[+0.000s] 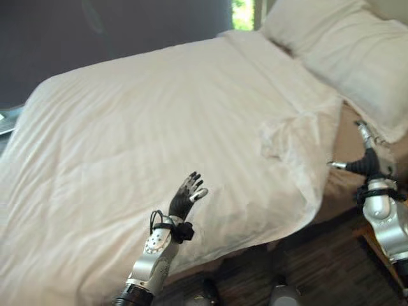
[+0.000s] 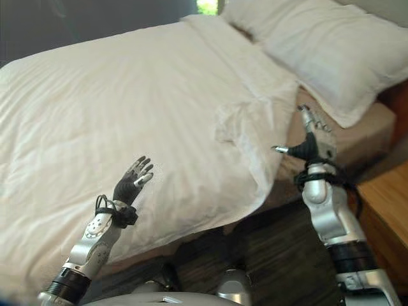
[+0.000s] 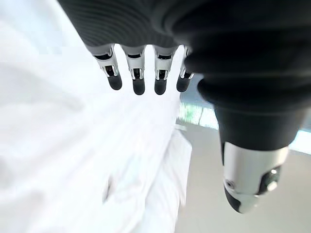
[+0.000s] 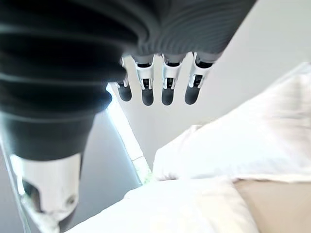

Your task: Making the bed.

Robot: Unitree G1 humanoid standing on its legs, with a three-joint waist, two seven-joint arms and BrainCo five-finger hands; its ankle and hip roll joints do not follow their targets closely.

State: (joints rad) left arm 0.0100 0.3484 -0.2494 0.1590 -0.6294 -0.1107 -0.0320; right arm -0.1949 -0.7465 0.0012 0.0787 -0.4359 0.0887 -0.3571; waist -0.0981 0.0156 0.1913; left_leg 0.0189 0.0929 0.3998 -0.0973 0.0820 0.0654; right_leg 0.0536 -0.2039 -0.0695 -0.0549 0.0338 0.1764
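Fingers of both my hands are straight and spread, holding nothing. From the left eye view, my left hand [image 1: 187, 196] hovers above the near edge of the white duvet [image 1: 146, 115], which covers most of the bed; its top corner [image 1: 290, 137] lies rumpled and folded near the pillow [image 1: 357, 57], leaving the tan sheet [image 1: 347, 153] bare beside it.

From the right eye view, my right hand [image 2: 310, 141] is raised over that bare strip, just beside the crumpled corner and apart from it. I judge the step is to take that corner and draw it up toward the pillow.

My left wrist view has the fingers [image 3: 138, 80] extended over smooth cloth; I should lay them flat there to pin the duvet.

My right wrist view shows fingers [image 4: 167, 82] aimed toward the pillow, so I must turn down to pinch the corner's edge, not the sheet, and pull evenly.
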